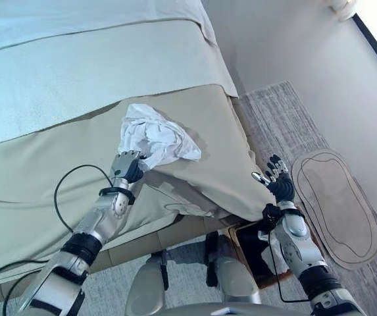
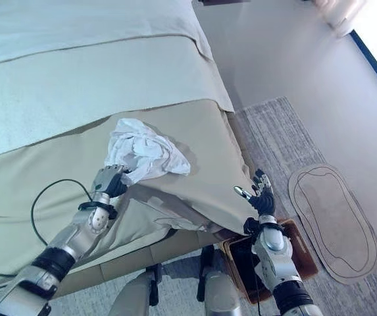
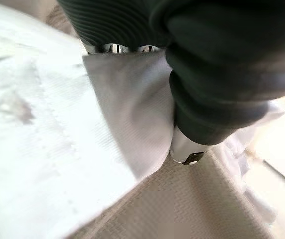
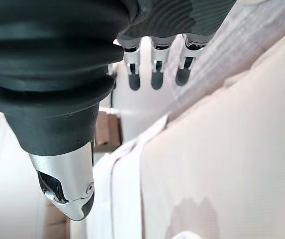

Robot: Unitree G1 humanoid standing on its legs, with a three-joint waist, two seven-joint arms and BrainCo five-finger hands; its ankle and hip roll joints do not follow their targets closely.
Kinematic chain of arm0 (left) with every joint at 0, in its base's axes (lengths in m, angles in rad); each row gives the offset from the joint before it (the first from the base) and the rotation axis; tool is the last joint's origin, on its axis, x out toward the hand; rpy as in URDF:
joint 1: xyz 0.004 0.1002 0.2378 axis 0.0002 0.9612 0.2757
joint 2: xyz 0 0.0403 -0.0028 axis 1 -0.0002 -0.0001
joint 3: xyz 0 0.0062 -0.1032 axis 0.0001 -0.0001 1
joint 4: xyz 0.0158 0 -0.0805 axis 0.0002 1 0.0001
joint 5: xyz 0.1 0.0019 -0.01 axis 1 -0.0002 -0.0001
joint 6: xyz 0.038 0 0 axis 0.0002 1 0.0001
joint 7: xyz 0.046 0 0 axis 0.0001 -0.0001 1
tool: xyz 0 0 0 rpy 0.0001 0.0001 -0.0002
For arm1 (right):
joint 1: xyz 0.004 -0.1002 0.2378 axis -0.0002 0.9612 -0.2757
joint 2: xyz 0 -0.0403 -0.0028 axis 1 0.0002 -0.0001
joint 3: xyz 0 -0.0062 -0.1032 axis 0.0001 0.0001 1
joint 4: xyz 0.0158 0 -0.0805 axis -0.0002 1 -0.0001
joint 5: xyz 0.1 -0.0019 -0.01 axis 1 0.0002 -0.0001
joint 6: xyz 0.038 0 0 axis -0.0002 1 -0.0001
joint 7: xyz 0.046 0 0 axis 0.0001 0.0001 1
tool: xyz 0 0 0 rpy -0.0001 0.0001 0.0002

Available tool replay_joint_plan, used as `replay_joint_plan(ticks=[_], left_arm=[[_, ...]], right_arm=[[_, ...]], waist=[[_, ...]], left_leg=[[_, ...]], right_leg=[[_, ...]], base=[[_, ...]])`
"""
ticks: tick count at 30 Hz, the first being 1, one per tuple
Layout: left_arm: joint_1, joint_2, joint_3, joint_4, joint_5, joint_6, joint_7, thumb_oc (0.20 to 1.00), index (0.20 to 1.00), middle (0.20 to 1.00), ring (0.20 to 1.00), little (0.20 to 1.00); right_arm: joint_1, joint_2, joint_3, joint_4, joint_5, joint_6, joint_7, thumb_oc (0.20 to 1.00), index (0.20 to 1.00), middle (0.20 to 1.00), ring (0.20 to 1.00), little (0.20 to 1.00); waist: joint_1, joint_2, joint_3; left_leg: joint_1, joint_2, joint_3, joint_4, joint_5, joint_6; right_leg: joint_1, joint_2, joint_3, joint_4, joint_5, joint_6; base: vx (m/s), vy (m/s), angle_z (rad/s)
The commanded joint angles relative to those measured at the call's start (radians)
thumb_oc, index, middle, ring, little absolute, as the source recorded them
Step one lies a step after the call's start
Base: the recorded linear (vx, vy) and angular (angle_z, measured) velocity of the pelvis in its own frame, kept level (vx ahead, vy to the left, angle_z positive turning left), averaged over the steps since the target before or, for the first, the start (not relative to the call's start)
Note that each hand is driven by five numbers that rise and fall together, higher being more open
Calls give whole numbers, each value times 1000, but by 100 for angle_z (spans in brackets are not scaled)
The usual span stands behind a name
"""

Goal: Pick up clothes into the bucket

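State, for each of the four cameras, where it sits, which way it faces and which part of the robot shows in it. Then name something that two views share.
Left eye view: on the head, looking down at the bed; both arms show, left hand at the white cloth.
Right eye view: same head, slightly offset; right hand open beside the bed corner, above a brown box.
Left wrist view: on the left wrist, facing the cloth closely.
Right wrist view: on the right wrist, facing along the bed's side.
Shared: both eye views show the cloth and a rug.

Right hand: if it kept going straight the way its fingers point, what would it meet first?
Probably nothing close: the right hand, fingers straight, points forward and down past the corner of the beige bedspread toward the grey woven rug. Depth is unclear.
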Motion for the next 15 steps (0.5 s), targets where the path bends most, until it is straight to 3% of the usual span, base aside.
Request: replay_joint_plan(ticks=[1, 7, 15], left_arm=[[74, -20, 10, -222, -162, -219, -21, 200, 200, 200, 200, 200], [167, -19, 11, -360, -300, -256, -110, 200, 200, 200, 200, 200], [255, -15, 7, -414, -367, -255, -139, 200, 200, 200, 200, 200]], right_arm=[[4, -16, -32, 35, -45, -29, 0, 1000, 1000, 1000, 1000, 1000], [-27, -9, -12, 56, -71, -17, -9, 1000, 1000, 1000, 1000, 1000], [-35, -2, -5, 48, -87, -14, -22, 1000, 1000, 1000, 1000, 1000]], waist=[[45, 9, -153], [71, 10, -188], [91, 11, -202]], left_leg=[[-20, 40, 8, 12, -51, -12], [26, 45, 8, -19, -45, -16], [54, 47, 7, -23, -51, -17]], right_leg=[[-62, -71, 0, 43, 28, 91], [-12, -59, -9, 4, 32, 90], [26, -51, -21, -19, 31, 86]], base=[[72, -31, 10], [55, -24, 6], [42, -10, 16]])
